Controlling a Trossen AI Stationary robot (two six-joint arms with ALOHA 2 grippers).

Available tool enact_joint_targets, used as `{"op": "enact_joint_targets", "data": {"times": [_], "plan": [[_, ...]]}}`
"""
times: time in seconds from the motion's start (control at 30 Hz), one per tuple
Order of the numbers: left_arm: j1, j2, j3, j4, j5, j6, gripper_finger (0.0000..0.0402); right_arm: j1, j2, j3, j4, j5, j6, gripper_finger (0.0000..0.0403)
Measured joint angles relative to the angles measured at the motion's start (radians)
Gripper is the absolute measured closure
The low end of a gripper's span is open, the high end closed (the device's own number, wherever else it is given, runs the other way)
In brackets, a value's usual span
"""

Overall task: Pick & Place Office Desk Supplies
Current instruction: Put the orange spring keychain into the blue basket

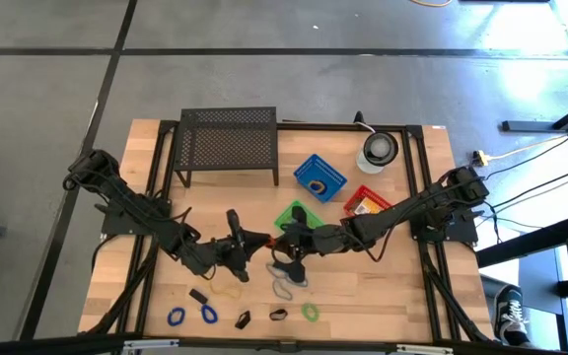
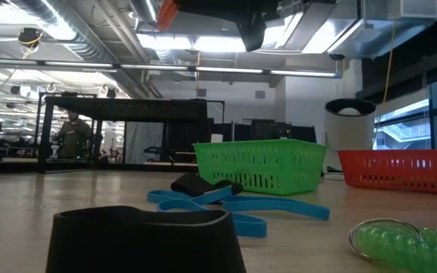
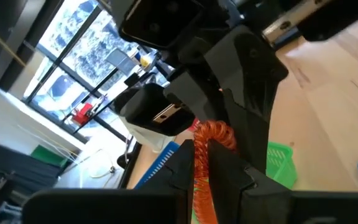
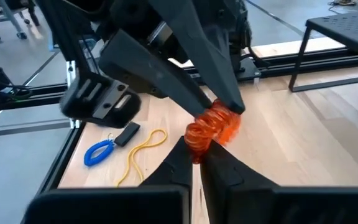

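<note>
Grippers meet over the middle of the desk (image 1: 383, 296), in front of the green basket (image 1: 294, 214). An orange coiled loop (image 4: 211, 127) is pinched between them, lifted off the wood. The left gripper (image 4: 232, 102) has its fingers closed on one end of the coil, and the right gripper (image 4: 194, 163) has its fingers squeezed together on the other end, as both wrist views show; in the left wrist view the same coil (image 3: 211, 140) runs up from that arm's own fingers (image 3: 229, 180) into the other arm's.

Other supplies lie on the desk nearer the front edge. Two blue loops (image 1: 191, 315) sit side by side at the front left, with a small black clip (image 1: 199, 296) and a thin yellow loop (image 1: 229, 292) just behind them. Two more black clips (image 1: 260, 318) lie near the front middle, and a green coiled loop (image 1: 310, 312) lies to their right. A tangle of blue and grey loops (image 1: 288, 284) rests just below the grippers.

Behind the green basket stand a blue basket (image 1: 319, 177) and a red basket (image 1: 367, 202). A black mesh rack (image 1: 227, 144) stands at the back of the desk, and a round white and grey object (image 1: 379, 150) stands at the back right.
</note>
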State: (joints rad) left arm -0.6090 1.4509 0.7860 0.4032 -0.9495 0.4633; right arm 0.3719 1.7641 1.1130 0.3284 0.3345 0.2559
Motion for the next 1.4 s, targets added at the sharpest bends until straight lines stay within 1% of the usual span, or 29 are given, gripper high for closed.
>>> {"op": "enact_joint_targets", "data": {"times": [0.1, 0.17, 0.3, 0.43, 0.5, 0.57, 0.63, 0.73, 0.83, 0.97, 1.1, 1.4], "plan": [[0.000, 0.000, 0.000, 0.031, -0.041, -0.038, 0.0364, -0.004, -0.007, 0.000, -0.011, 0.018, 0.002, 0.0389], [0.000, 0.000, 0.000, 0.044, -0.068, -0.060, 0.0352, -0.013, -0.023, 0.000, -0.030, 0.020, -0.001, 0.0389], [0.000, 0.000, 0.000, 0.043, -0.081, -0.098, 0.0315, -0.043, -0.070, 0.000, -0.151, 0.021, 0.006, 0.0390], [0.000, 0.000, 0.000, 0.042, -0.098, -0.114, 0.0275, -0.088, -0.124, 0.000, -0.291, 0.025, 0.050, 0.0390], [0.000, 0.000, 0.000, 0.038, -0.143, -0.123, 0.0258, -0.112, -0.146, 0.000, -0.363, 0.025, 0.058, 0.0390], [0.000, 0.000, 0.000, 0.017, -0.210, -0.144, 0.0245, -0.138, -0.167, 0.000, -0.425, 0.025, 0.070, 0.0390], [0.002, 0.000, 0.000, -0.004, -0.282, -0.163, 0.0236, -0.167, -0.184, 0.000, -0.495, 0.055, 0.083, 0.0390], [0.002, 0.000, 0.000, -0.025, -0.340, -0.187, 0.0230, -0.220, -0.193, 0.000, -0.624, 0.129, 0.132, 0.0390], [0.002, 0.000, 0.000, -0.025, -0.342, -0.189, 0.0229, -0.278, -0.193, 0.000, -0.756, 0.167, 0.207, 0.0390], [0.002, 0.000, 0.000, -0.025, -0.342, -0.189, 0.0229, -0.345, -0.158, -0.002, -0.903, 0.200, 0.312, 0.0390], [0.002, 0.000, 0.000, -0.027, -0.341, -0.189, 0.0229, -0.383, -0.118, -0.002, -0.922, 0.204, 0.340, 0.0390], [0.002, 0.000, 0.000, -0.040, -0.341, -0.189, 0.0229, -0.412, -0.029, -0.001, -0.907, 0.200, 0.339, 0.0389]]}}
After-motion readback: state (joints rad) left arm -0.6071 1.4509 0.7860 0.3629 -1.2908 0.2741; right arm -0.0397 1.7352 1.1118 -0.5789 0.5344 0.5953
